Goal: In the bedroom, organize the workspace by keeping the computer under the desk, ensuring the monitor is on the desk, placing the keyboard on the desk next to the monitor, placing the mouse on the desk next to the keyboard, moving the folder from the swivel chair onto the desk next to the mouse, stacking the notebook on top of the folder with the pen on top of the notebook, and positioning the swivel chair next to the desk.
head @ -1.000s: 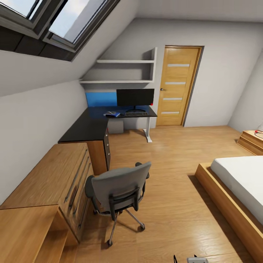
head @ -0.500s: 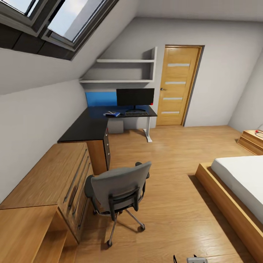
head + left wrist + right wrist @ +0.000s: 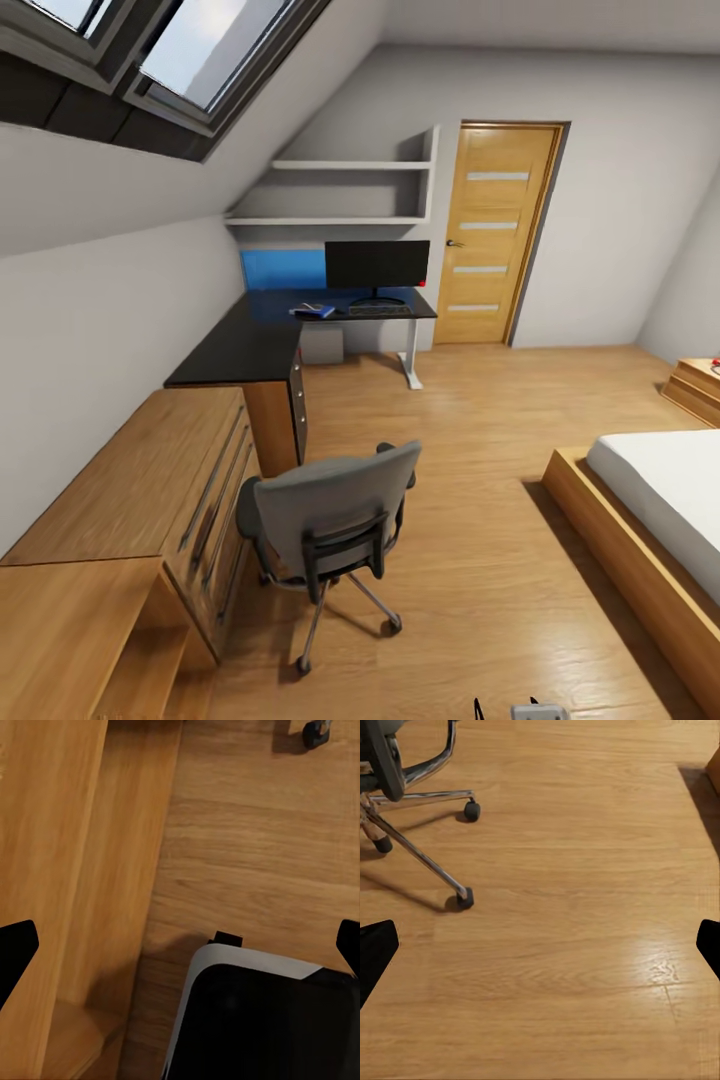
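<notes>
Camera shifted slightly – swivel chair (image 3: 330, 520) well short of desk (image 3: 250, 345); both end effectors spread, no readable writing

Walls: grey walls (image 3: 610, 230), sloped ceiling at upper left of the frame.
Windows: skylights (image 3: 190, 50) at upper left, pale daylight.
Floor: light wood planks (image 3: 480, 450).
Door: wooden door (image 3: 495, 235) at far wall, centre right.
Shelves: two white shelves (image 3: 340, 195) left of the door.
Furniture: wooden chest (image 3: 140, 490) at lower left; bed (image 3: 650, 520) at lower right; nightstand (image 3: 695, 385) at right edge.
</notes>
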